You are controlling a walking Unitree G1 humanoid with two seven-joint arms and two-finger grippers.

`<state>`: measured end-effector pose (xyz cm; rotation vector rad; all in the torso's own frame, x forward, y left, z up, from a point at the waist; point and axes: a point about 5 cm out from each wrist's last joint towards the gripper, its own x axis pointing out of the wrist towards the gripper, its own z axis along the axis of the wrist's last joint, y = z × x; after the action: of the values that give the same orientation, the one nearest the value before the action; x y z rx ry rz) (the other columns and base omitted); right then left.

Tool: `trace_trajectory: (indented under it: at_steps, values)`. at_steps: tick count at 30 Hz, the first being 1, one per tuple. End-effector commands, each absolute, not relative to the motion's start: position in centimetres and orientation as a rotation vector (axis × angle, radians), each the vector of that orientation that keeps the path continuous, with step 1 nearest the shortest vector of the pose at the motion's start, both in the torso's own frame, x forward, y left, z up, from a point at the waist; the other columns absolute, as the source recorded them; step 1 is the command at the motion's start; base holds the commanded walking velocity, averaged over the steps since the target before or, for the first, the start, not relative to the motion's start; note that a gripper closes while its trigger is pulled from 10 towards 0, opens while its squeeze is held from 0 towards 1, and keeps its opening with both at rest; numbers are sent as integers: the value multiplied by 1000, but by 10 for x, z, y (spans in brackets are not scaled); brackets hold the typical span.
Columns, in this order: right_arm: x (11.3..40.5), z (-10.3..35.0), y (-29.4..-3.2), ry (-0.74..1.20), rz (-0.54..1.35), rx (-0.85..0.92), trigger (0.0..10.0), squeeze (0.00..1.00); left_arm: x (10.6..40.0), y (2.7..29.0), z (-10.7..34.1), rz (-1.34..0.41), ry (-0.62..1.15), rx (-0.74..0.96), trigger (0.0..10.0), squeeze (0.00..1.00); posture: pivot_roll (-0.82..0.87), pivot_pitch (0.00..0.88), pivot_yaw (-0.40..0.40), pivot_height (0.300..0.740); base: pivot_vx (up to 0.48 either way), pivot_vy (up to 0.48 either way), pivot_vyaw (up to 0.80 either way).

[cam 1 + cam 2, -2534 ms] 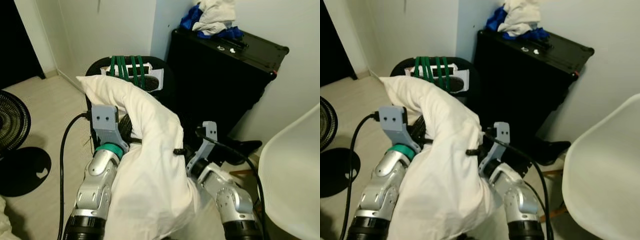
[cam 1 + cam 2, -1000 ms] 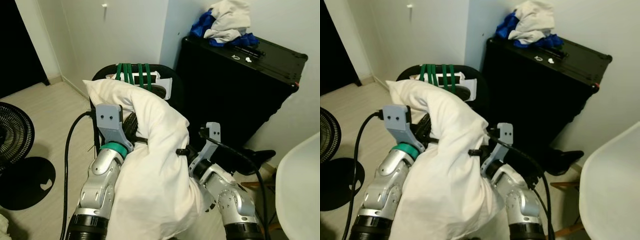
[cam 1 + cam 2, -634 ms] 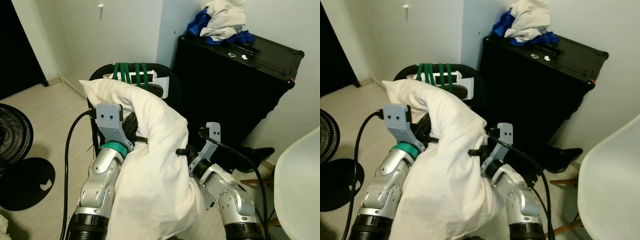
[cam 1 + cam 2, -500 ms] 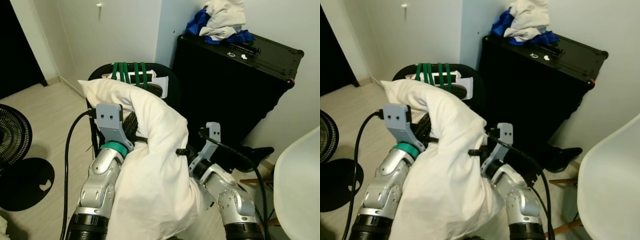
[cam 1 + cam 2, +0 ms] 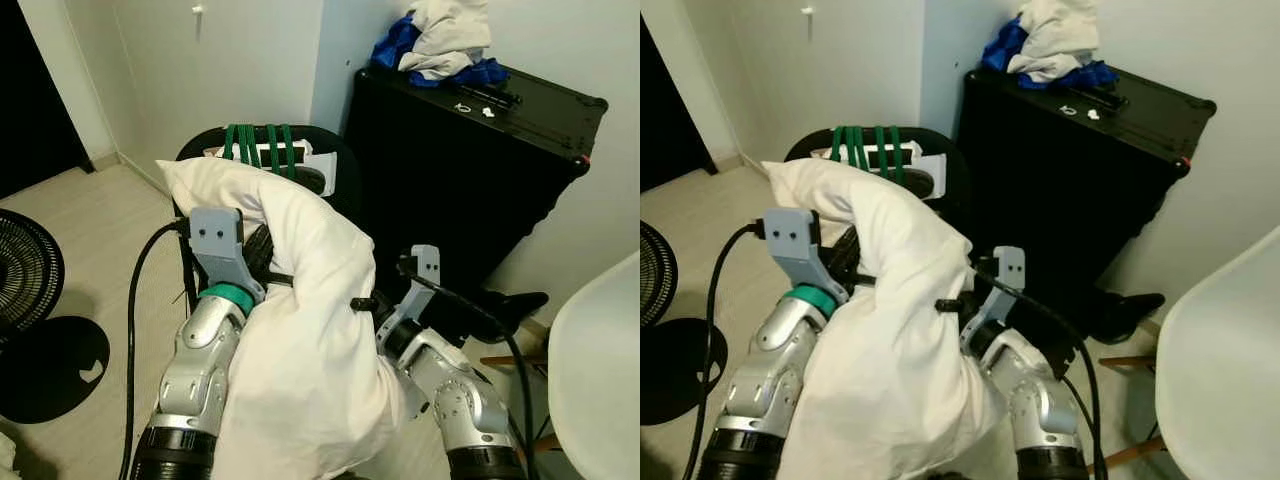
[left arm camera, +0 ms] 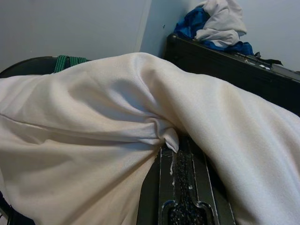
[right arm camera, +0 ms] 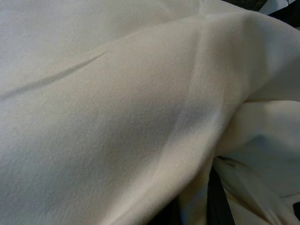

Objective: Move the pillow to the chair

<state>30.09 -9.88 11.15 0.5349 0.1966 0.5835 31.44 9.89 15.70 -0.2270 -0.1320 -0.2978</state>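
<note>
A big white pillow (image 5: 300, 340) lies draped between my two raised arms, close before me. My left gripper (image 6: 174, 151) is shut on a fold of it, with one black finger (image 6: 180, 187) showing under the cloth. My right gripper (image 5: 357, 302) is shut on the pillow's other side, one black fingertip showing on top of the fabric (image 7: 140, 108). Just behind the pillow stands a black chair (image 5: 200, 145) with green straps (image 5: 262, 140) over its back. The curved shell of a white chair (image 5: 600, 350) sits at the right edge.
A tall black case (image 5: 470, 170) stands against the wall ahead on the right, with blue and white clothes (image 5: 440, 40) piled on top. A black shoe (image 5: 505, 300) lies at its foot. A floor fan (image 5: 25, 270) stands on the left.
The view has shifted slightly, so the white chair sits further right than 2.5 s ago. The pillow and both grippers keep the same pose.
</note>
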Motion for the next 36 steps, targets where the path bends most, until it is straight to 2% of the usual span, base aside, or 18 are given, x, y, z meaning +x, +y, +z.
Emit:
trace_trajectory:
  at_steps: [1, 11, 36]
  values:
    - [305, 129, -79, 140, 677, 528, 10000, 0, 315, 88, 157, -339, -125, -230, 10000, 0, 9, 4, 17, 740, 0, 0, 0]
    - [303, 128, -79, 142, 672, 517, 10000, 0, 315, 87, 158, -346, -121, -219, 10000, 0, 8, 0, 27, 740, 0, -400, 663]
    - [301, 120, -81, 168, 637, 496, 10000, 0, 319, 87, 153, -326, -86, -232, 10000, 0, -2, 0, 45, 735, 0, 0, 0]
